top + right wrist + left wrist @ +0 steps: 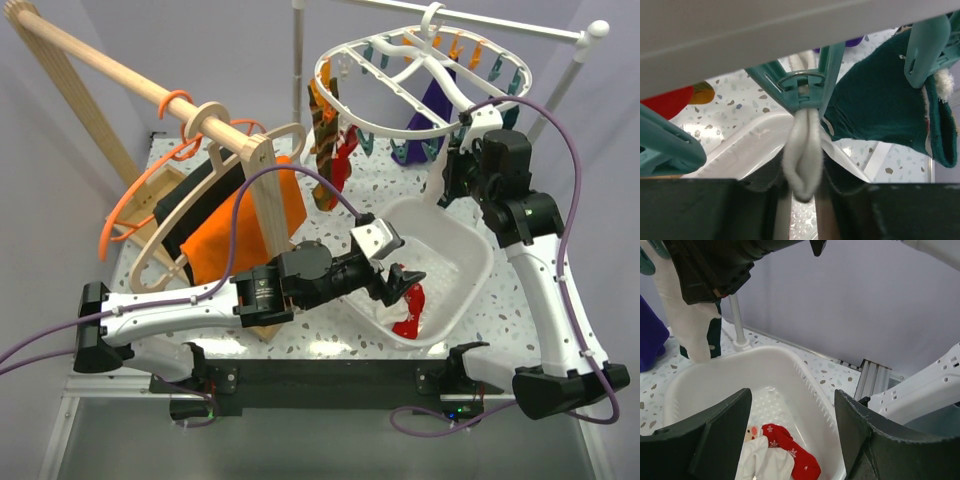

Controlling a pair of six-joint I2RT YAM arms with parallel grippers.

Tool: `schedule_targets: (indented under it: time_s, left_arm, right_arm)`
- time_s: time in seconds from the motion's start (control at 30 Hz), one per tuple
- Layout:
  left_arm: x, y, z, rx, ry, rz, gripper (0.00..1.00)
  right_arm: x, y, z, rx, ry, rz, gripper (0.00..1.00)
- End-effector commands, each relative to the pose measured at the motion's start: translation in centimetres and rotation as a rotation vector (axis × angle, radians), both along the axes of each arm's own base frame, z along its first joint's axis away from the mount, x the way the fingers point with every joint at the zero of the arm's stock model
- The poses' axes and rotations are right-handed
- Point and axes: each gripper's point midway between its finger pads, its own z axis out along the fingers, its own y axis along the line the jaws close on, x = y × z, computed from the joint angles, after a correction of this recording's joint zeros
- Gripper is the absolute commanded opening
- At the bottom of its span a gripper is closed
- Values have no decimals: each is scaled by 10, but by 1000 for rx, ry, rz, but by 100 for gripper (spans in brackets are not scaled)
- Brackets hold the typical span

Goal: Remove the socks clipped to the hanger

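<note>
Socks point(330, 150) of mixed colours hang clipped beneath the hanger point(323, 78), a white oval frame with cross bars that hangs by its hook from a white rail point(520, 25) over the far right of the table point(330, 345). At its near rim a white sock point(802, 165) hangs from a teal clip point(802, 92), beside a dark green sock point(875, 117). A purple sock point(437, 100) hangs behind them, and a brown-striped sock point(322, 120) hangs at the left end. The right gripper point(801, 210) is raised to the white sock, its jaws narrow on either side of the cuff; whether they pinch it cannot be told. Below the frame stands a white basin point(715, 385) in which a red sock with white snowflake marks point(790, 455) lies. The left gripper point(790, 392) hovers above that basin with jaws spread wide and nothing between them. At the left, wooden hangers point(215, 185) on a wooden rod point(110, 70) carry an orange cloth point(245, 230).
</note>
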Motion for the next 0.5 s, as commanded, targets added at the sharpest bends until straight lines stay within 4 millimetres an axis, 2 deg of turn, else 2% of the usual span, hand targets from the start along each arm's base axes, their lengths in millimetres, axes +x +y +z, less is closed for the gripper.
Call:
schedule_targets:
  time_s: [0.0, 0.17, 0.2, 0.27, 0.3, 0.37, 0.4, 0.47]
  left_arm:
    - [-2, 3, 27, -85, -31, 2, 72]
    - [18, 3, 14, -50, -30, 110, 73]
    - [21, 2, 11, -44, -34, 129, 74]
    - [31, 6, 10, -39, -47, 187, 76]
    - [34, 6, 12, -48, -54, 205, 80]
    - [40, 7, 13, -47, -75, 240, 84]
    - [43, 6, 14, -54, -82, 254, 87]
    - [49, 5, 12, -47, -93, 293, 88]
  right_arm:
    - [1, 7, 18, 36, -68, 36, 20]
    - [-8, 21, 22, 117, -39, 75, 11]
    - [-11, 25, 31, 147, -46, 86, 9]
    - [-17, 30, 32, 174, -10, 105, 2]
    - [-19, 32, 43, 195, -21, 108, 1]
    - [-26, 35, 46, 229, 5, 111, 0]
    - [-30, 39, 57, 253, -10, 129, 0]
    - [-35, 44, 61, 288, 11, 139, 0]
